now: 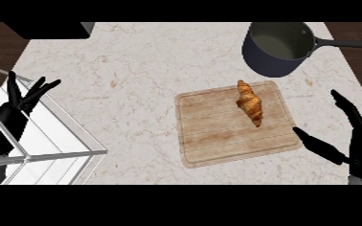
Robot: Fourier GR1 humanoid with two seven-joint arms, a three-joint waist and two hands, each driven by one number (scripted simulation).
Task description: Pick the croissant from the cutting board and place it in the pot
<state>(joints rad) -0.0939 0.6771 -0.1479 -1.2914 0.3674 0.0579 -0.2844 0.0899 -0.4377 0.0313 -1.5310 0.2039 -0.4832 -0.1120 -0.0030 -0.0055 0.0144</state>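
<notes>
Head view shows a pale marbled tabletop (141, 76), with dark brown past its far corners. The croissant (249, 103) lies on the cutting board's (212, 139) right half, short of the dark pot (265, 62). The right hand (354, 139), fingers (344, 106) straight and released, is just right of the board, apart from the croissant. The left hand (17, 107) rests open at the left edge.

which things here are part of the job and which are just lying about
Job: croissant, cutting board, pot, right hand.
Lying about: white metal-framed object at lower left, dark block at top left, left hand resting open.
</notes>
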